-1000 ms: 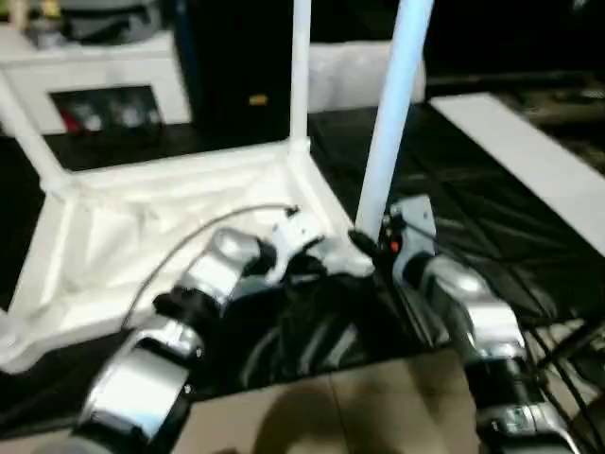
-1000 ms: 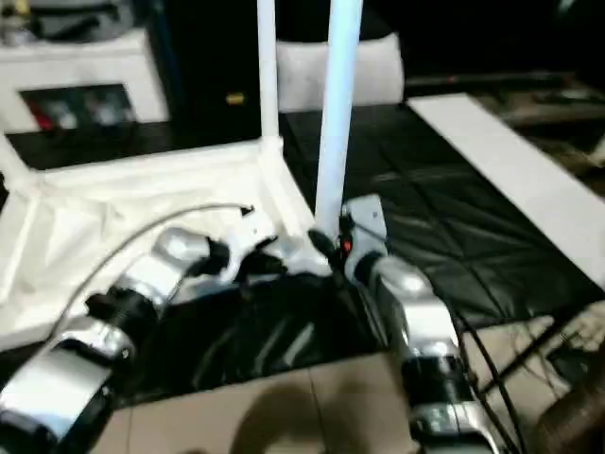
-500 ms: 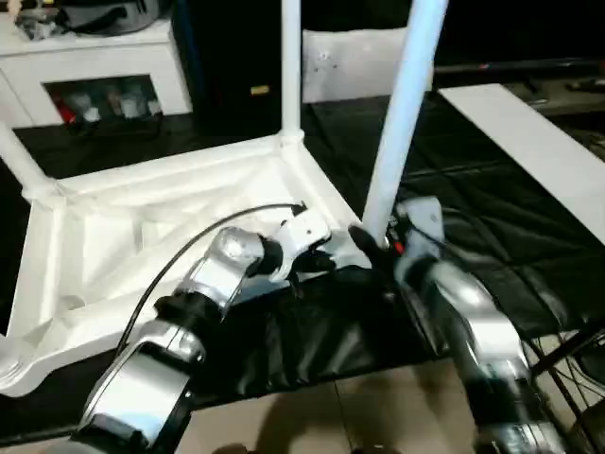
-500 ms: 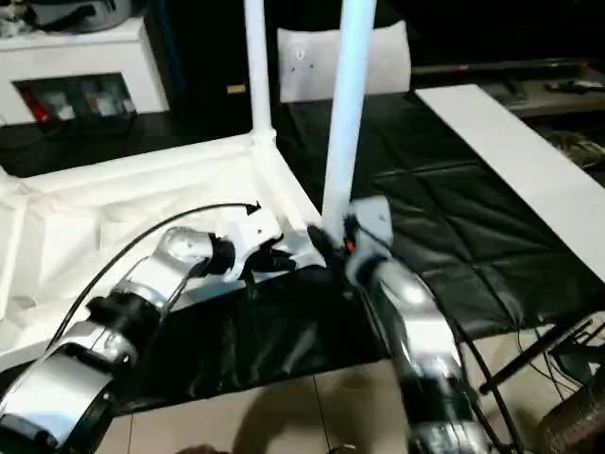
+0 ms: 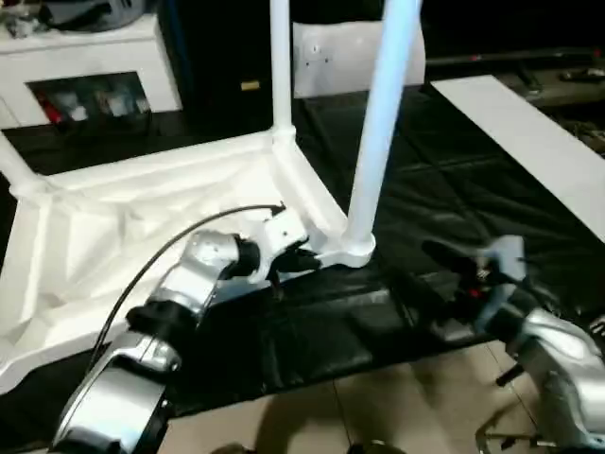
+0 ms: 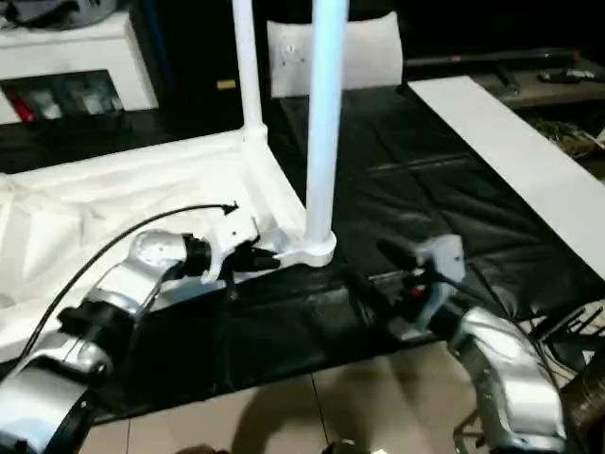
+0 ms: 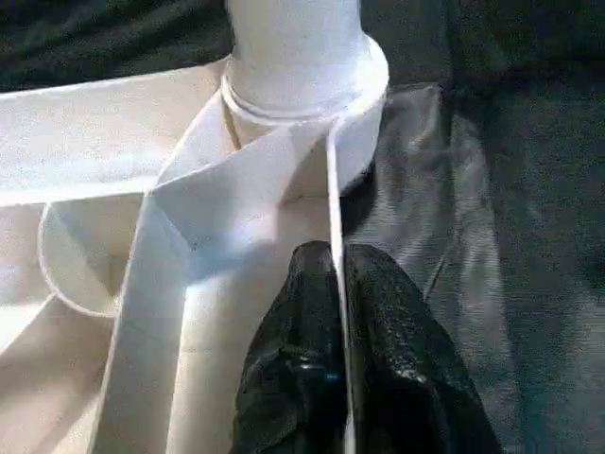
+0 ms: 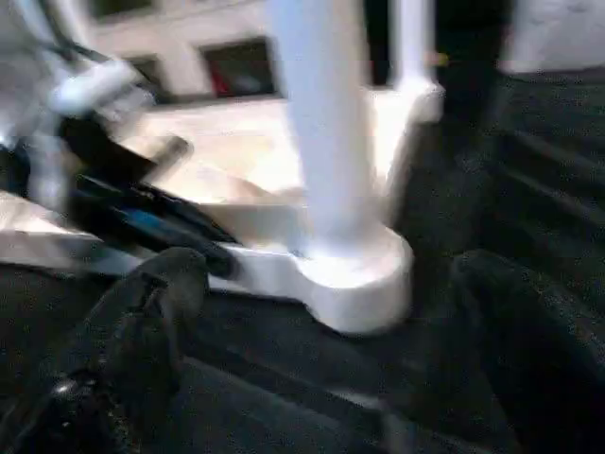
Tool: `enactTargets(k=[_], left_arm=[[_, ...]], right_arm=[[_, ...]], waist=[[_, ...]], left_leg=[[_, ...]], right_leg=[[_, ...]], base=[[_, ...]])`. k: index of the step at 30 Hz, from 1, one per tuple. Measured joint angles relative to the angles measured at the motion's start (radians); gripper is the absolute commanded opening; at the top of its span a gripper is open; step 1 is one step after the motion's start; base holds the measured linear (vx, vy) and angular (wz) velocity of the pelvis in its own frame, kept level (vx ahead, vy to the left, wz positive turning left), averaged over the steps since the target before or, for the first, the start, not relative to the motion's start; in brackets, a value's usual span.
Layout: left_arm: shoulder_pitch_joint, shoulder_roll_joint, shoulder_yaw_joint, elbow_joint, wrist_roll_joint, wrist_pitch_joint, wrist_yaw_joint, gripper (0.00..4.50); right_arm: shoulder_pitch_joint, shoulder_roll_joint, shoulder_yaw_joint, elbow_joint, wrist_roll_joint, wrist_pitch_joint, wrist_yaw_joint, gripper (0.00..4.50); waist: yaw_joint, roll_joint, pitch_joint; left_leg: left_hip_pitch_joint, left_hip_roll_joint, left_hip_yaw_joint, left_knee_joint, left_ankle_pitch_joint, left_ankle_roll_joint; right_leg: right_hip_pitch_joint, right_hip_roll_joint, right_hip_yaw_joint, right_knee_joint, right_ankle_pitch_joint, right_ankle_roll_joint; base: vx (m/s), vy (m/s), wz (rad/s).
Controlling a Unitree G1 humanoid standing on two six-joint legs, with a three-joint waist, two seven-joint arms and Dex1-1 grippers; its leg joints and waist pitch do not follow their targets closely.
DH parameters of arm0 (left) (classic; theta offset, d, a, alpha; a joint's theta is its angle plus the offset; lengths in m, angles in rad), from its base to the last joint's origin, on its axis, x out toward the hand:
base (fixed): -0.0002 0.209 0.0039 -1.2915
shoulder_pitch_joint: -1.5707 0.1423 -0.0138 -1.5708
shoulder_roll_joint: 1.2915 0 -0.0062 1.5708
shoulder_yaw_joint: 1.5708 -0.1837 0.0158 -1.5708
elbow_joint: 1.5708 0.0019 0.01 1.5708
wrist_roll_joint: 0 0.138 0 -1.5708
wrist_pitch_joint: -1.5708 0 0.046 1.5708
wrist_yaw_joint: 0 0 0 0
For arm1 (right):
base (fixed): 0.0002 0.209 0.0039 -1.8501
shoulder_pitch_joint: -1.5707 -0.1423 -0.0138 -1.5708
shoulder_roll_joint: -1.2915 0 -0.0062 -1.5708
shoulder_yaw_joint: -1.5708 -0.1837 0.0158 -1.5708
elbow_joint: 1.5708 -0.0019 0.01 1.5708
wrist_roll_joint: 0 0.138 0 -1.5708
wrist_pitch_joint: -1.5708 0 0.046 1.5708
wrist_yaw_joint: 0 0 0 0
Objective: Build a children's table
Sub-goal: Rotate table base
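White tabletop (image 5: pixel 113 218) rim pinched in left tool (image 7: pixel 333 284).

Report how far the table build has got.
Done: the tabletop lies upside down on the black mat, with the near leg standing in its corner socket, the far leg upright, and a third at the left corner.
In hand: the left gripper pinches the tabletop's rim beside the socket; the right gripper is open, clear of the near leg.
Left: the fourth corner isn't visible.

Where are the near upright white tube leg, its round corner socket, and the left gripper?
Near upright white tube leg (image 5: pixel 378 132), left eye view, mid shaft.
Round corner socket (image 5: pixel 348 252), left eye view, collar.
Left gripper (image 7: pixel 338 284), left wrist view, fingertips pinching tabletop rim.
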Motion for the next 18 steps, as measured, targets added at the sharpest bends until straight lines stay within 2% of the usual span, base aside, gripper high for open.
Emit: enactTargets(k=[2,4,7,9,11,13,15,16,18], left_arm=[[0.021,0.003,0.024,-0.103,-0.053,0.038,-0.008,0.85],[0.039,0.014,0.042,-0.176,-0.075,0.074,-0.007,0.92],[0.114,0.042,0.064,-0.283,-0.094,0.141,0.001,1.31],[0.172,0.060,0.076,-0.352,-0.104,0.197,0.005,1.38],[0.279,0.103,0.097,-0.508,-0.138,0.301,0.005,1.69],[0.380,0.159,0.109,-0.655,-0.183,0.400,-0.003,1.76],[0.444,0.206,0.122,-0.748,-0.212,0.472,-0.015,1.87],[0.504,0.255,0.134,-0.829,-0.227,0.534,-0.020,1.99],[0.574,0.318,0.143,-0.901,-0.231,0.605,-0.032,2.21]], right_arm=[[-0.008,0.002,0.020,-0.055,0.048,0.032,0.022,4.50],[-0.022,0.019,0.057,-0.081,0.069,0.047,0.031,4.50],[-0.044,0.045,0.094,-0.090,0.078,0.063,0.028,4.50],[-0.067,0.067,0.108,-0.092,0.078,0.066,0.017,4.50],[-0.107,0.102,0.137,-0.091,0.076,0.077,-0.006,4.50],[-0.139,0.128,0.170,-0.087,0.061,0.082,-0.029,4.50],[-0.164,0.147,0.192,-0.076,0.045,0.084,-0.055,4.50],[-0.194,0.172,0.214,-0.051,0.022,0.084,-0.083,4.50],[-0.224,0.203,0.241,-0.014,-0.015,0.078,-0.127,4.50]], waist=[[0.006,-0.003,0.001],[0.007,-0.004,0.000],[0.004,-0.006,0.001],[0.002,-0.008,0.003],[-0.005,-0.008,0.003],[-0.004,-0.009,0.003],[0.000,-0.010,0.003],[-0.001,-0.011,0.002],[-0.002,-0.012,0.002]], left_leg=[[0.002,0.001,0.001,0.000,0.000,0.000],[0.002,0.001,0.002,0.000,-0.002,-0.003],[0.003,0.000,0.003,0.000,-0.003,-0.005],[0.003,0.001,0.003,0.000,-0.003,-0.006],[0.004,0.001,0.004,0.000,-0.003,-0.006],[0.005,0.002,0.004,0.000,-0.004,-0.007],[0.005,0.002,0.003,0.000,-0.004,-0.007],[0.005,0.003,0.003,0.000,-0.004,-0.007],[0.006,0.002,0.003,0.000,-0.004,-0.007]], right_leg=[[0.000,0.000,0.000,0.000,0.000,0.000],[0.001,0.000,0.001,0.000,0.000,0.000],[0.001,0.000,0.002,0.000,-0.003,0.005],[0.001,0.000,0.002,0.000,-0.003,0.004],[-0.001,0.000,0.003,0.001,-0.001,0.002],[-0.001,0.001,0.003,0.001,0.000,0.000],[-0.001,0.002,0.003,0.001,0.000,0.000],[-0.001,0.002,0.003,0.001,0.000,0.000],[-0.001,0.002,0.003,0.001,-0.002,0.004]], base=[[0.000,0.000,0.00],[0.000,0.000,0.00],[0.000,0.000,0.00],[0.000,0.000,0.00],[0.000,0.000,0.00],[0.000,0.000,0.00],[0.000,0.000,0.00],[0.000,0.000,0.00],[0.000,0.000,0.00]])
